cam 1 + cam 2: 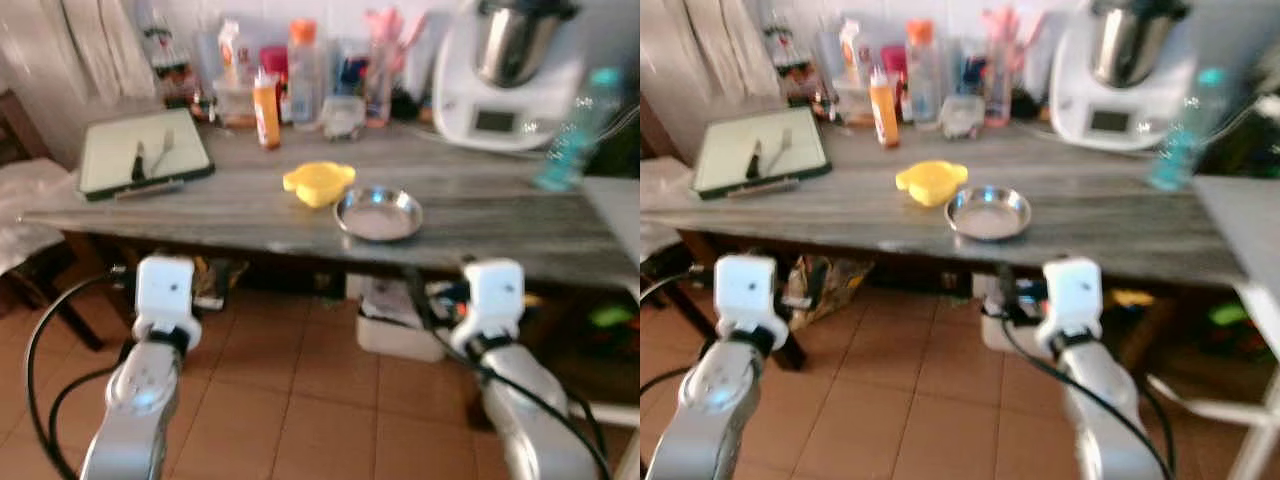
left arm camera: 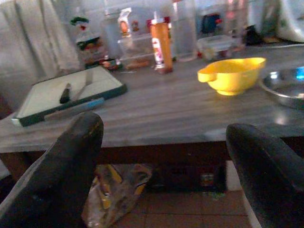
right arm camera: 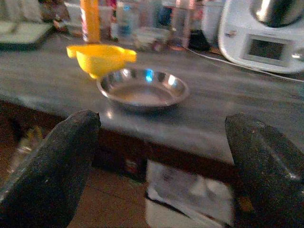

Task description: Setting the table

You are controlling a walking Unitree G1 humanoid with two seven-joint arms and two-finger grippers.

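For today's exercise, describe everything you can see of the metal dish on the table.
The metal dish is a round, shallow, silvery plate, steel by its shine, with a raised rim that catches reflections. It sits flat and upright near the front edge of the grey wood-grain table, and it looks empty. The yellow bowl stands just behind it on the robot's left, very close; contact cannot be judged. Both grippers, the left gripper and the right gripper, are open, short of the table and apart from the dish.
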